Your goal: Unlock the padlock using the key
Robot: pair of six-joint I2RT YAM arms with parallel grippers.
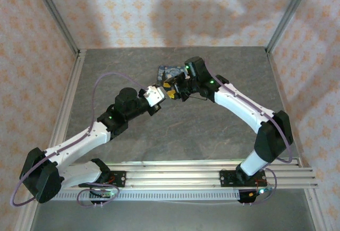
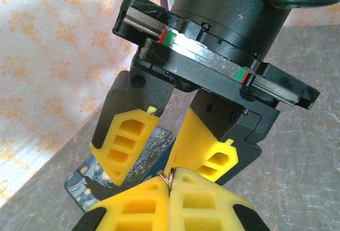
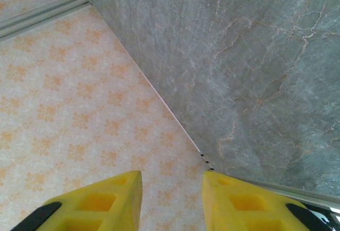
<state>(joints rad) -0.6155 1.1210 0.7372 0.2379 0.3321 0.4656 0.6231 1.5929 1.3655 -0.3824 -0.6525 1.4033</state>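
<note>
While both arms meet nose to nose over the middle of the table (image 1: 133,140), the left gripper (image 2: 170,184) has its yellow pads pressed flat together, clamped on a small metal ring sticking out at the seam. I read that ring as the key (image 2: 170,176); its blade is buried in the foam, direction unknown. The right gripper (image 3: 172,180) faces it with fingers apart and nothing between them. A blue swirl-painted box (image 2: 84,184) lies flat on the table behind those fingers. Where the padlock sits I cannot tell.

Risks, my judgement:
- The key is gripped in soft foam with little metal showing, so any sideways push at the keyhole could swivel it or squeeze it out.
- With the blade hidden, lining it up is near blind, and a skewed entry would jam.
- The right jaws hold nothing, so an unsteadied padlock would skid or turn with the key.
- The fingers are very close, so a small overshoot would knock them together.
- A dropped key would be hard to regrasp off the flat stone.
</note>
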